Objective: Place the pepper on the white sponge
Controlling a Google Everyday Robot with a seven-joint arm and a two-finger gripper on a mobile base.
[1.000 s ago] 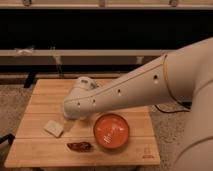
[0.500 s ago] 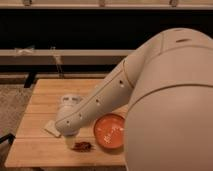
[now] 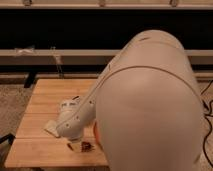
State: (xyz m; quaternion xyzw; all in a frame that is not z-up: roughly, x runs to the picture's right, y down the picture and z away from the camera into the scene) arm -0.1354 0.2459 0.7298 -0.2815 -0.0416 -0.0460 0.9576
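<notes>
- There is just one camera. It sits up high and looks forward and down at the wooden table (image 3: pixel 45 95) in the lower left of the frame.
- The arm (image 3: pixel 150 100) is very near the camera. Its big white shell fills the middle and right.
- The gripper (image 3: pixel 76 142) is farther off, low and left of the middle, by the table's near edge.
- A dark wall (image 3: pixel 60 30) across the top is farthest away.

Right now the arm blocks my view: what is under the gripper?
Under the gripper, near the front of the table, part of the pepper shows. The arm hides most of the red bowl beside it.
</notes>
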